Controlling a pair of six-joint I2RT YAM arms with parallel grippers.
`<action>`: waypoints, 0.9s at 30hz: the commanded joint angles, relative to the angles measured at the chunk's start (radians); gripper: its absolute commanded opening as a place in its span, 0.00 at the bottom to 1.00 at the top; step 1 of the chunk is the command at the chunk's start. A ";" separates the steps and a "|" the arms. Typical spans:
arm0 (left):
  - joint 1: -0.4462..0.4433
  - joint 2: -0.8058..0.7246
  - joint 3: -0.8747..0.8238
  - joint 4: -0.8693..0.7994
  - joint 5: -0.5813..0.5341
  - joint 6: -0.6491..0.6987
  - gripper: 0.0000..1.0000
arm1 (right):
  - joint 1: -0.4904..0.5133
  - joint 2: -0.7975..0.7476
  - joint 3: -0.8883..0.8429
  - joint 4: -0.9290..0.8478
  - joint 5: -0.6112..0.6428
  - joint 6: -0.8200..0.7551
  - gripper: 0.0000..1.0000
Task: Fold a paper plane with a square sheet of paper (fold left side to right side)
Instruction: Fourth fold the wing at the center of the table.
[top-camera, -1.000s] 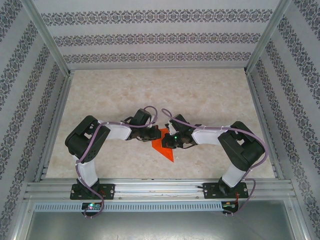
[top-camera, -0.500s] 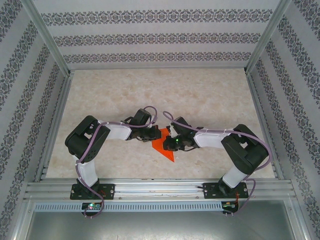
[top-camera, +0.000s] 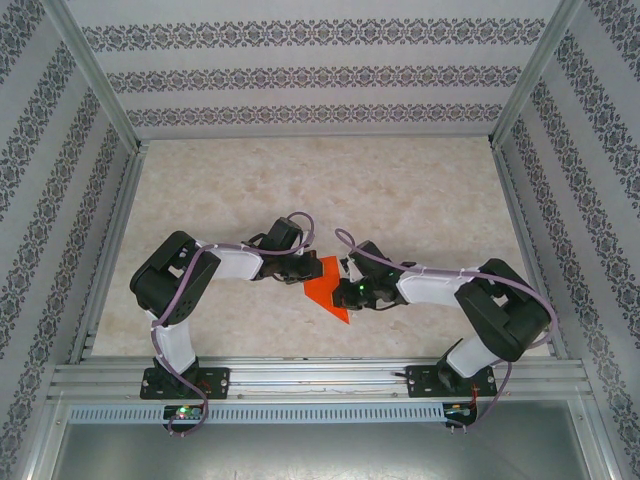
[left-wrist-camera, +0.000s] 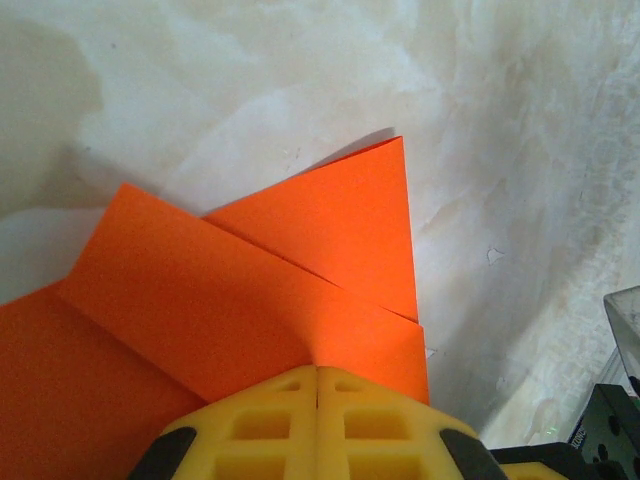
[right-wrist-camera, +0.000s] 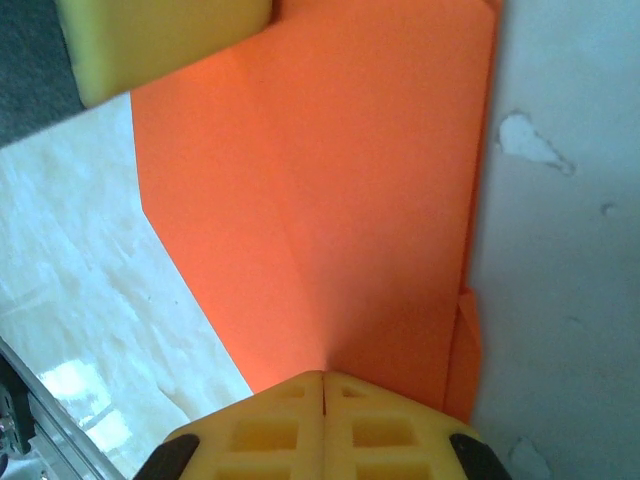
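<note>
Top view: folded orange sheet of paper (top-camera: 327, 290) flat on marbled table (top-camera: 400, 190), hemmed between left gripper (top-camera: 308, 272) and right gripper (top-camera: 345, 290).
Left wrist: fingers (left-wrist-camera: 260, 425) pressed together, tips down on layered folds.
Right wrist: likewise pressed together, tips on the paper, the left's yellow finger (right-wrist-camera: 160, 40) crowding its far corner.

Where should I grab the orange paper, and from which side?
Probably the upper flap of the orange paper: its pointed corner casts a shadow, so it seems lifted off the table. Come in low from that open side; the rest lies flat.

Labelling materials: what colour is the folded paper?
Bright orange-red paper, plain, clearest in the left wrist view.
</note>
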 joint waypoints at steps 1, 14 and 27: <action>0.018 0.042 -0.029 -0.099 -0.082 -0.006 0.00 | 0.017 -0.013 -0.050 -0.126 -0.003 0.013 0.00; 0.021 0.036 -0.030 -0.102 -0.082 -0.007 0.00 | 0.030 -0.071 -0.102 -0.176 -0.008 0.021 0.00; 0.021 0.031 -0.032 -0.101 -0.083 -0.004 0.00 | 0.045 -0.136 -0.156 -0.226 -0.012 0.039 0.00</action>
